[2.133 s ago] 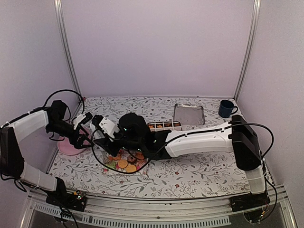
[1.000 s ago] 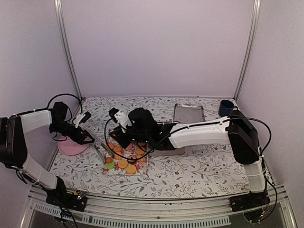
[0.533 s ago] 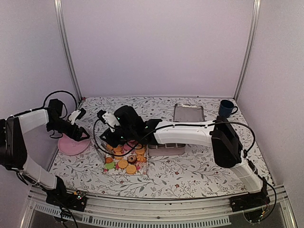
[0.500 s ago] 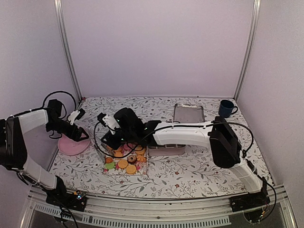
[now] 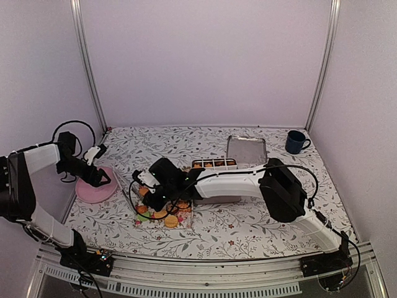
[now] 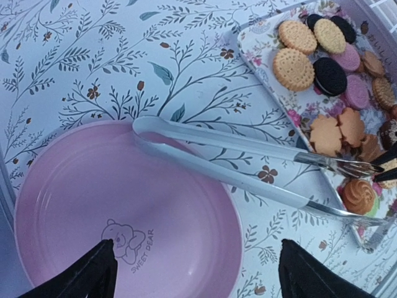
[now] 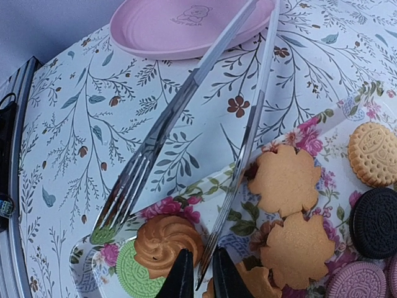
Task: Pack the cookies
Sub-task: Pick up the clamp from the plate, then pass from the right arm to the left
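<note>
The cookies (image 5: 162,213) lie on a floral tray (image 5: 181,222): tan, black, pink and green rounds, also in the left wrist view (image 6: 329,74) and the right wrist view (image 7: 285,180). Metal tongs (image 7: 186,105) lie from the pink plate (image 7: 186,28) to the tray; in the left wrist view the tongs (image 6: 248,162) reach the cookies. My right gripper (image 7: 205,279) is low over the tray's near left end (image 5: 147,197), its fingers closed around the tip of one tong arm, beside a swirl cookie (image 7: 167,239). My left gripper (image 6: 195,279) is open and empty over the plate (image 6: 124,211).
A compartment box (image 5: 214,164) holding some cookies stands behind the tray, partly hidden by my right arm. A metal lid (image 5: 247,149) and a blue mug (image 5: 296,141) are at the back right. The left wall post is close to the plate (image 5: 93,189).
My right gripper came down to the tray's near left end, onto the tong tip. My left gripper drew back left over the plate.
</note>
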Available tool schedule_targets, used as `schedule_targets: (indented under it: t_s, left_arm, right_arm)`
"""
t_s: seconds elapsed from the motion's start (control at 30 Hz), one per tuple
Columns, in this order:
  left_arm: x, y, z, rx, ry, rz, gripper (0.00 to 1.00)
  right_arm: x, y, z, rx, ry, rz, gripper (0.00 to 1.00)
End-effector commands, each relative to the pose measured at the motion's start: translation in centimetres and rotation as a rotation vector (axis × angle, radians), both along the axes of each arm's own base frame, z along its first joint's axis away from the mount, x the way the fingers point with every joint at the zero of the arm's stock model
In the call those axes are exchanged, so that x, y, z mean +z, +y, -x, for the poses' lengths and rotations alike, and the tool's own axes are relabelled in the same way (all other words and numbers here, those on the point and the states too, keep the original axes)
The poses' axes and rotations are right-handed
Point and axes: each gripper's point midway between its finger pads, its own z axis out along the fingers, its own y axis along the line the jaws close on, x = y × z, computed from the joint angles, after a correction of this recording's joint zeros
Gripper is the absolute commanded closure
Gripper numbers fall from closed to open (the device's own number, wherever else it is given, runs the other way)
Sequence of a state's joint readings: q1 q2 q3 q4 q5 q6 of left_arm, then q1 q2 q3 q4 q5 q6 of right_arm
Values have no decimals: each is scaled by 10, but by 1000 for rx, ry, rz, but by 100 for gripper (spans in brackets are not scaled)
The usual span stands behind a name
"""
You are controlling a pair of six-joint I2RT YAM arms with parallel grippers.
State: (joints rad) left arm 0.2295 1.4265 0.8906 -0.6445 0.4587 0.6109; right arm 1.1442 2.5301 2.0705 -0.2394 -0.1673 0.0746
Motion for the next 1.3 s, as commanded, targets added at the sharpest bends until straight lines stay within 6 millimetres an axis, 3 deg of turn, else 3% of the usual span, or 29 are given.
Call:
schedule_targets:
  t_s: [0.0, 0.27, 0.5, 0.63, 0.77, 0.87, 1.0, 1.27]
  left_arm:
    - [-5, 6, 10, -21, 3, -42, 9]
    - [1, 1, 13, -36, -5, -20, 8]
    - [19, -8, 12, -59, -37, 29, 6]
    - [48, -17, 8, -83, -98, 72, 3]
    - [91, -34, 7, -126, -172, 177, 1]
    - [121, -48, 9, -157, -227, 262, 0]
    - [152, -65, 16, -206, -277, 374, 1]
    - [203, -105, 49, -369, -311, 657, 2]
  right_arm:
    - [0, 3, -7, -13, -15, -12, 88]
    - [5, 6, -12, -46, -25, -37, 100]
    - [43, 9, -24, -115, -78, -139, 100]
    - [82, 7, -29, -167, -95, -243, 100]
    - [117, 0, -34, -238, -90, -348, 100]
    - [157, -7, -33, -250, -92, -471, 100]
    - [194, -15, -28, -254, -71, -607, 100]
    - [231, -21, -29, -249, -46, -773, 100]
